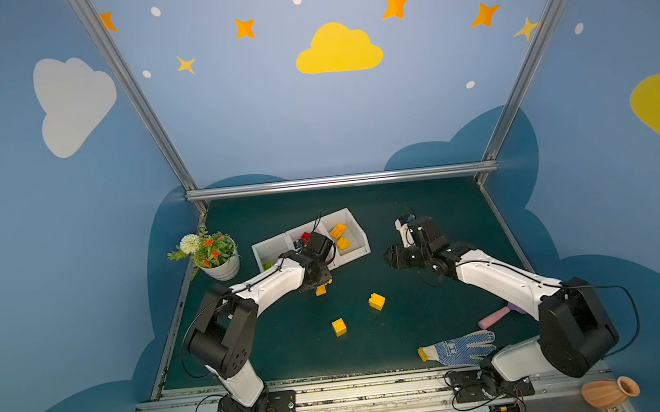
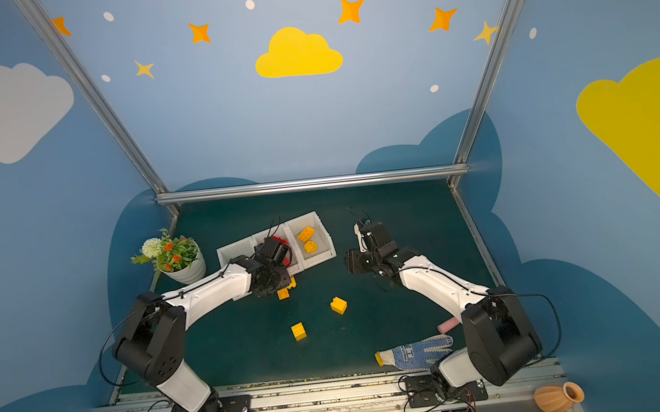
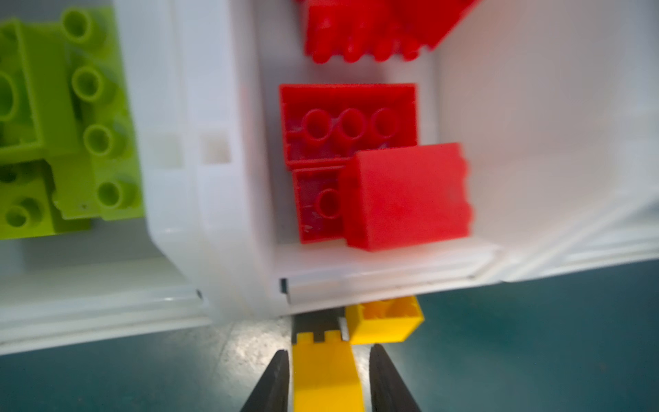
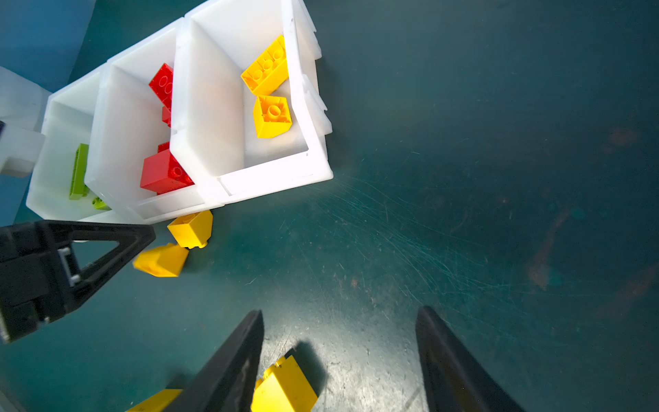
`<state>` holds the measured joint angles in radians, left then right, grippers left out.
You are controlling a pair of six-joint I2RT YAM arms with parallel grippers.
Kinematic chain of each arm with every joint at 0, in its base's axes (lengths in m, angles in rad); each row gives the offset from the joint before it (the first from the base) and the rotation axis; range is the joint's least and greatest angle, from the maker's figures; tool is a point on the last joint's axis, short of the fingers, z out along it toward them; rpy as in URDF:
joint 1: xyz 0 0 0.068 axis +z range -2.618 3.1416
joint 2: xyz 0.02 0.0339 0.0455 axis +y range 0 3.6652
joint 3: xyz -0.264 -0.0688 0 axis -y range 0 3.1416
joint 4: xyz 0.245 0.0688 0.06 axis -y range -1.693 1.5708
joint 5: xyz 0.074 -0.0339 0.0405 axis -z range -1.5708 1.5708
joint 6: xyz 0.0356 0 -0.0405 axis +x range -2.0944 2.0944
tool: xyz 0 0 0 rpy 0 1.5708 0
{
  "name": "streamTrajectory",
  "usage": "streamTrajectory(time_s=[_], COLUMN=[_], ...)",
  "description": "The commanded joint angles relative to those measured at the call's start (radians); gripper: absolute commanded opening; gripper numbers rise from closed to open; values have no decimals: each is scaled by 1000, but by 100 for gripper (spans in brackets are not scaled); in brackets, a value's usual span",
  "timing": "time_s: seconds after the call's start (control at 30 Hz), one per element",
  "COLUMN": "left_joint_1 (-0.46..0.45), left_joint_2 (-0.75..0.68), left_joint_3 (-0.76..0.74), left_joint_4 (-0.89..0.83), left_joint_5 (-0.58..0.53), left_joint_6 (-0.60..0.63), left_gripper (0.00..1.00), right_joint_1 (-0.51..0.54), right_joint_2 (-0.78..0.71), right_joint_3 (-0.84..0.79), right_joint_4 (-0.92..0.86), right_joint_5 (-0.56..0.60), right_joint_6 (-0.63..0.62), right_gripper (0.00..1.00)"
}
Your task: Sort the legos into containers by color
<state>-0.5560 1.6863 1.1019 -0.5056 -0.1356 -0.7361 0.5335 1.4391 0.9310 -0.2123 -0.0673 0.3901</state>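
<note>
Nearest to us, the left gripper point(image 3: 327, 355) is partly open around a yellow brick point(image 3: 326, 381), with one black finger on each side. The brick runs lengthwise straight out from the gripper, its studded end facing the containers point(image 3: 228, 221), low over the green desk point(image 3: 535, 339). Just past that end a second yellow brick point(image 3: 387, 321) lies tipped on the desk, touching the front wall of the middle bin point(image 4: 171, 208).

Straight ahead of the gripper, we find that bin holding the red bricks point(image 3: 347, 125). Two lie hollow side up, a smooth-sided one leans over them, and another sits farther back. The left-hand bin point(image 4: 53, 203) holds the lime green bricks point(image 3: 71, 117), jumbled, with studs showing. The right-hand bin point(image 4: 274, 178) holds two yellow-orange pieces: a long brick point(image 4: 265, 67) propped against the outer wall and a square brick point(image 4: 272, 116) tilted beside it.

The right gripper point(image 4: 341, 314) stands wide with nothing between its fingers, well apart from the containers. A loose yellow brick point(image 4: 283, 388) lies just beside one finger.
</note>
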Motion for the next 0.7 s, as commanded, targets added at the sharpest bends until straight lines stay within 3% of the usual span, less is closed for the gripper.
streamTrajectory(time_s=[0.0,0.27,0.47,0.67], left_joint_1=[-10,-10,-10,-29], left_joint_2=[-23,55,61,-12], left_joint_3=[50,204,189,48], left_joint_4=[-37,-79,-91,-66], left_joint_5=[5,26,21,-3], left_joint_6=[8,35,40,5], left_gripper=[38,38,42,60], right_joint_1=[6,13,15,19], right_joint_2=[2,6,-2,-10], right_joint_3=[-12,-19,-24,-27], right_joint_4=[22,35,39,39], right_joint_5=[2,-10,-14,-9], right_joint_6=[16,24,29,28], right_gripper=[66,66,66,67])
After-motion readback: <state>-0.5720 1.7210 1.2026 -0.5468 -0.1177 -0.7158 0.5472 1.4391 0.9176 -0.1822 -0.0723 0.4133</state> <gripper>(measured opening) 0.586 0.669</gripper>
